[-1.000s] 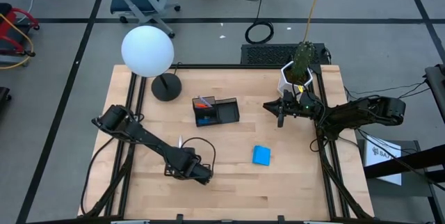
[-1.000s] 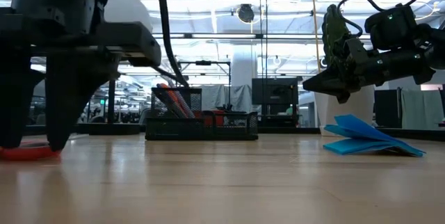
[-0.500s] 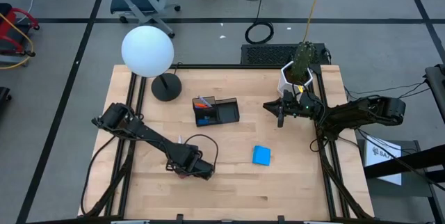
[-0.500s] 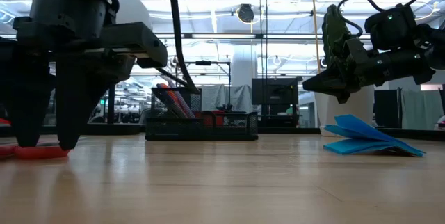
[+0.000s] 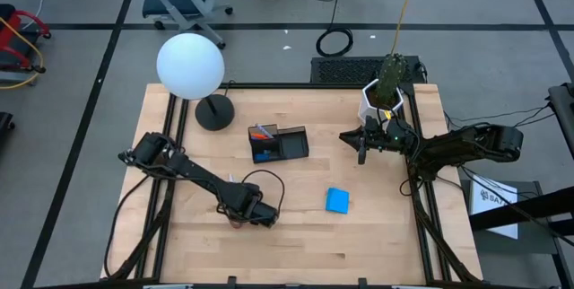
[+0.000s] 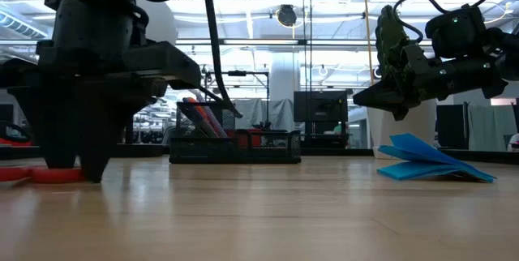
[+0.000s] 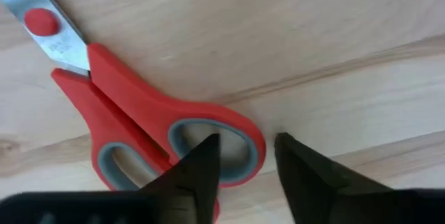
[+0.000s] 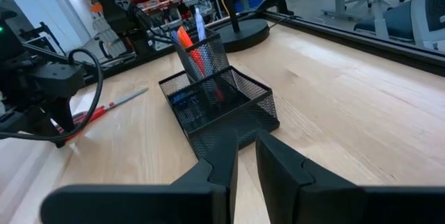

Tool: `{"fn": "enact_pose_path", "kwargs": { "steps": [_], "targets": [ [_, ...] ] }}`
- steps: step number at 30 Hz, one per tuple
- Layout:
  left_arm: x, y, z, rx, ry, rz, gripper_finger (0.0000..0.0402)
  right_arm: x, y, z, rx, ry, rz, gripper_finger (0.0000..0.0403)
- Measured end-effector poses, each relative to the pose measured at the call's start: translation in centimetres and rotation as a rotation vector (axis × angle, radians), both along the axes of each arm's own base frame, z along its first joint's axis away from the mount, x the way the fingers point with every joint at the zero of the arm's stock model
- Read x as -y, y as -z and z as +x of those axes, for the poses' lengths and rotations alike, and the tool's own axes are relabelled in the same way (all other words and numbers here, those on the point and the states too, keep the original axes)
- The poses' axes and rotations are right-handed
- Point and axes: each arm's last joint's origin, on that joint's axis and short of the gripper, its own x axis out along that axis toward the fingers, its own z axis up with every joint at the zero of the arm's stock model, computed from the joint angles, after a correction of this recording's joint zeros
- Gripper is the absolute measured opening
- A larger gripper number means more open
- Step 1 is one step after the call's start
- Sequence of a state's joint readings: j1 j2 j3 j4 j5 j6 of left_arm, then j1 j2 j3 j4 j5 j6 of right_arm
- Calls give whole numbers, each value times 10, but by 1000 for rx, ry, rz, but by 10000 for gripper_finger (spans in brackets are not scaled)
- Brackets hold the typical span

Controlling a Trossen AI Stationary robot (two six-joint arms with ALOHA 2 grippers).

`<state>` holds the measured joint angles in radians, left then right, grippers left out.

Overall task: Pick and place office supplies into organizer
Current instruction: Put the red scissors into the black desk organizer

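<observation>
Left wrist view: the left gripper point(image 7: 247, 156) has its fingers spread either side of one handle loop of the red-handled scissors point(image 7: 149, 123), which lie flat, well apart from the organizer point(image 5: 279, 144), probably to pinch that loop. The right gripper point(image 5: 362, 143) waits beside the organizer, fingers narrowly apart, holding nothing.

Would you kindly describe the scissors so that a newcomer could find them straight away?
Start at the white globe lamp, then go down the table's left half to the left end effector. The scissors lie flat there, one handle loop between its fingers: the only red-handled, steel-bladed item.
</observation>
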<state>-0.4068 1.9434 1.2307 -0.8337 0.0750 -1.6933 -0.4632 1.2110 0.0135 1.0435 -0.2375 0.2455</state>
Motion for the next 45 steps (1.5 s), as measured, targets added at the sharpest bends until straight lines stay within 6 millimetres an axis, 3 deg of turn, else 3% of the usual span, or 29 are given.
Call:
{"fn": "enact_pose_path", "kwargs": {
  "steps": [8,16,21,29,38,45],
  "targets": [
    [0,1,-2,-5,63,1,17,0,0,0,0,0,0,47],
    [0,-4,-1,9,106,-20,21,0,0,0,0,0,0,47],
    [-5,-19,-4,58,113,13,12,0,0,0,-1,0,1,47],
    [-28,-54,-7,158,115,74,12,0,0,0,0,0,0,47],
    [-67,-89,-8,292,95,174,12,0,0,0,0,0,0,47],
    [-86,-99,-1,378,131,201,12,0,0,0,-1,0,1,47]
  ]
}}
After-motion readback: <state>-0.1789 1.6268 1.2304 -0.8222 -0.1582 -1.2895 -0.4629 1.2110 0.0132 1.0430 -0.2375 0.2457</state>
